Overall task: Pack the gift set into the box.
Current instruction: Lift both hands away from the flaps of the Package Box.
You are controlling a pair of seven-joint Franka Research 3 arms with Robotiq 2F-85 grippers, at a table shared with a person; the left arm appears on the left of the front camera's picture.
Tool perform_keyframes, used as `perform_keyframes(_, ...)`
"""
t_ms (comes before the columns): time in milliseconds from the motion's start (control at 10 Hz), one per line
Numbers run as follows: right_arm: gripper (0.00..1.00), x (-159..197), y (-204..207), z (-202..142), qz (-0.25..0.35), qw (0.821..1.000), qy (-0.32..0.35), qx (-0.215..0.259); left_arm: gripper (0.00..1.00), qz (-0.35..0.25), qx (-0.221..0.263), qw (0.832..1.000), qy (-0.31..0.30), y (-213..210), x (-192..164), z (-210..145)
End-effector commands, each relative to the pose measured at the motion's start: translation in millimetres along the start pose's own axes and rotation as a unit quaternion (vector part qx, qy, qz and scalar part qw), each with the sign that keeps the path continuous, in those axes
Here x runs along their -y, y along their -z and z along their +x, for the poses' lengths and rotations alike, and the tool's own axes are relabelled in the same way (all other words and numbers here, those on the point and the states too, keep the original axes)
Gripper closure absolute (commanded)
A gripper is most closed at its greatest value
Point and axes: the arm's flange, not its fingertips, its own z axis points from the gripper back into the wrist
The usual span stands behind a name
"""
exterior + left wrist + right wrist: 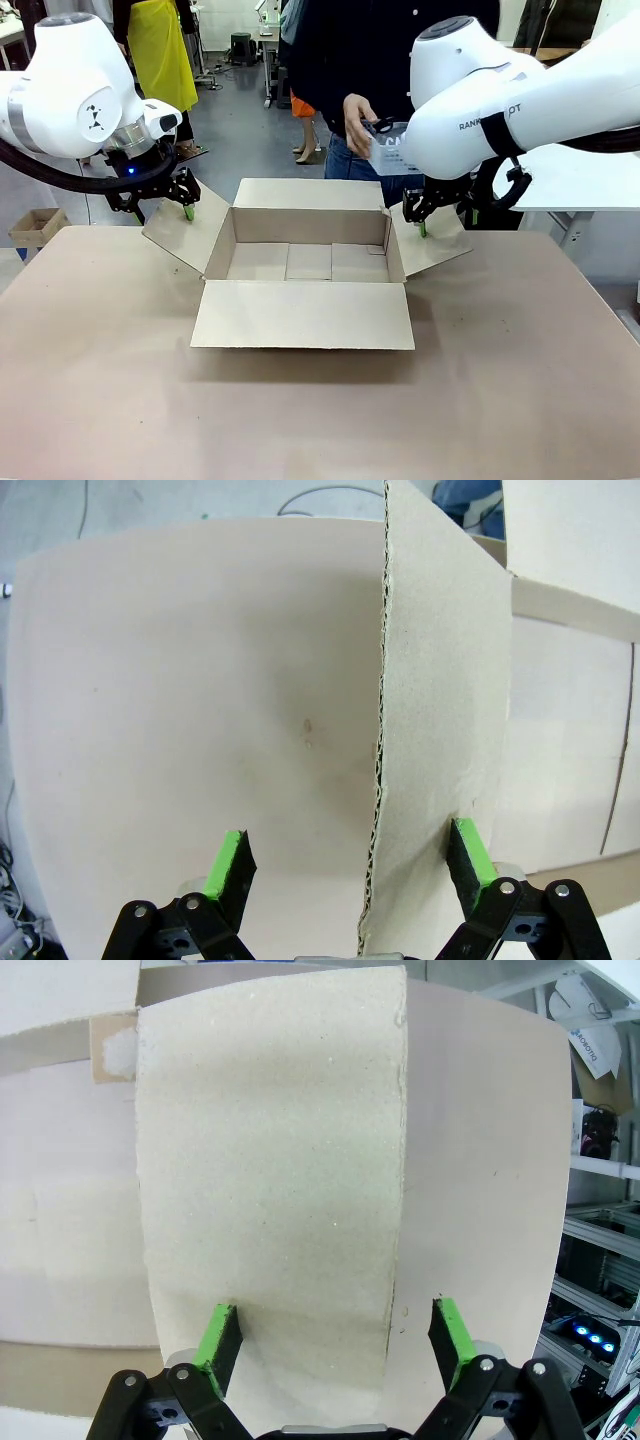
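The box (305,262) stands open in the middle of the table with all four flaps spread out. My left gripper (163,208) is open and straddles the edge of the left flap (420,680), green pads (232,865) on either side of it. Open as well, my right gripper (420,222) has the right flap (270,1160) between its pads (448,1332). Behind the box a person's hand (358,112) holds the gift set (388,150), a pale tray partly hidden by my right arm.
A much smaller brown carton (35,226) sits off the table's left end. A white table (580,180) stands at the right. The tabletop (320,420) in front of the box is bare.
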Motion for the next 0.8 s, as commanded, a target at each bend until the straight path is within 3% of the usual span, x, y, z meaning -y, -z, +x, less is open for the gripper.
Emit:
perform_keyframes(0, 0.0, 1.1, -1.7, 1.2, -0.01, 1.0, -0.004, 0.004, 0.0, 0.009, 0.002, 1.0, -0.007, -2.1, 1.1, -0.8)
perform_keyframes(700, 0.0, 1.1, -1.7, 1.2, -0.01, 1.0, -0.004, 0.004, 0.0, 0.009, 0.002, 1.0, -0.007, -2.1, 1.1, -0.8)
